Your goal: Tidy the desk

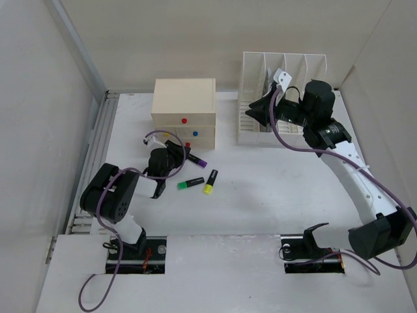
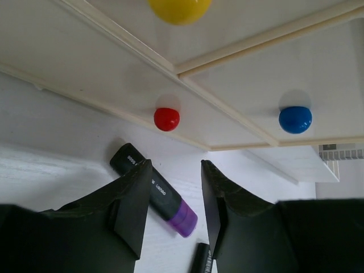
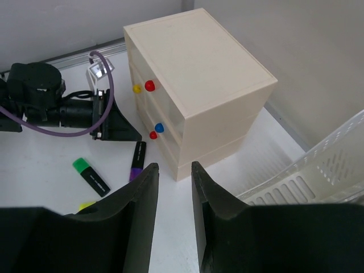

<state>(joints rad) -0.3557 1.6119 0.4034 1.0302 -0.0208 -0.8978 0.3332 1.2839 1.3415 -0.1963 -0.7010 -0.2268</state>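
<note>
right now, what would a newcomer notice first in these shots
The beige drawer box at the back of the desk stands out with its coloured knobs. In front of it lie a purple highlighter, a green highlighter and a yellow highlighter, with the open left pincer by the purple one. The right pincer hangs by the white file rack at back right.

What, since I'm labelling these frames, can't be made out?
Left wrist: yellow knob cut by top edge; purple highlighter partly behind a finger of the left end effector.
Right wrist: yellow highlighter mostly behind right end effector.
Top: file rack slots partly blocked by right arm.
</note>
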